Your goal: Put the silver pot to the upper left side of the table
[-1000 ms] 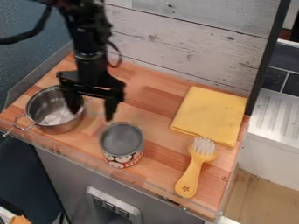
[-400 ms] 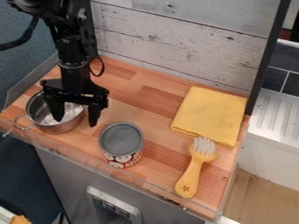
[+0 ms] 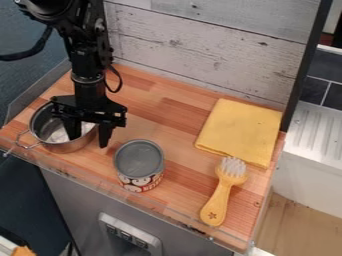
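Fingers [image 3: 105,135] spread apart — one over the interior of the silver pot [image 3: 65,146], one outside, to the right — leaving its right wall between them, apparently for pinching

Silver pot [image 3: 69,145], upright and open-topped, at the table's left

No legible text found. Print on the can [image 3: 139,167], low on its side, too small to read.
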Action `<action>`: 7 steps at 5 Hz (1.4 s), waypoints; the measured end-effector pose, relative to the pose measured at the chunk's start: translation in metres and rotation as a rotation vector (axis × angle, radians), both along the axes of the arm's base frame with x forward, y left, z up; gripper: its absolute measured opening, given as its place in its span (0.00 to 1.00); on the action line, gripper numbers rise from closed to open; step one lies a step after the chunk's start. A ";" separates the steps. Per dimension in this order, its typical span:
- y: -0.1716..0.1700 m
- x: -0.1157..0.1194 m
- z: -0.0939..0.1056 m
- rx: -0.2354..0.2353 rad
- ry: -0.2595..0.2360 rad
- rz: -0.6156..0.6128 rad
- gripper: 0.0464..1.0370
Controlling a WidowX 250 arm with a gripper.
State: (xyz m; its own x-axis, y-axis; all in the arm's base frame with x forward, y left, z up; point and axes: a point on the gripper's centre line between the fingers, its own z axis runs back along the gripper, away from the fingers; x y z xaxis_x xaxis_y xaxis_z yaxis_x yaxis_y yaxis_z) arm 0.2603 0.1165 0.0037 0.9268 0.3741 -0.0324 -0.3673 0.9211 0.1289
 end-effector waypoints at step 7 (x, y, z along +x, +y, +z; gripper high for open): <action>0.005 0.094 0.053 0.065 -0.095 -0.144 0.02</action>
State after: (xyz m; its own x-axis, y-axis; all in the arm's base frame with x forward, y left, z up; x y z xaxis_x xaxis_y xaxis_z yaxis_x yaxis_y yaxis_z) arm 0.3541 0.1213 0.0569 0.9686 0.2361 0.0776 -0.2459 0.9558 0.1609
